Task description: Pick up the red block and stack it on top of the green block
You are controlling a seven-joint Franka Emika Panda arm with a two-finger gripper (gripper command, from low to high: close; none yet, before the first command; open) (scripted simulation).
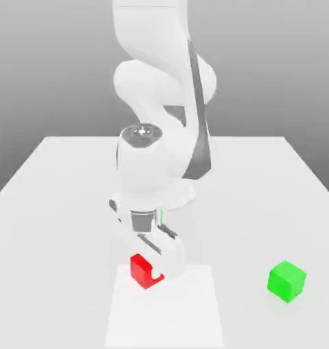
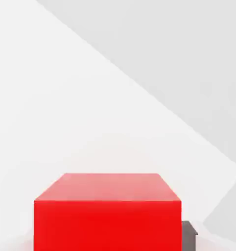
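Observation:
The red block (image 1: 141, 268) rests on the white table (image 1: 58, 191), near its front edge. My gripper (image 1: 150, 272) reaches straight down over it, its white fingers shut on the cube's sides. In the hand view the red block (image 2: 107, 215) looms close, with a dark fingertip (image 2: 189, 234) pressed beside one face. The green block (image 1: 287, 280) stands alone on the table toward the exterior view's right, well apart from the gripper.
The arm's white base (image 1: 181, 194) rises behind the gripper at the table's middle. A paler rectangular patch (image 1: 167, 320) lies on the tabletop under and in front of the red block.

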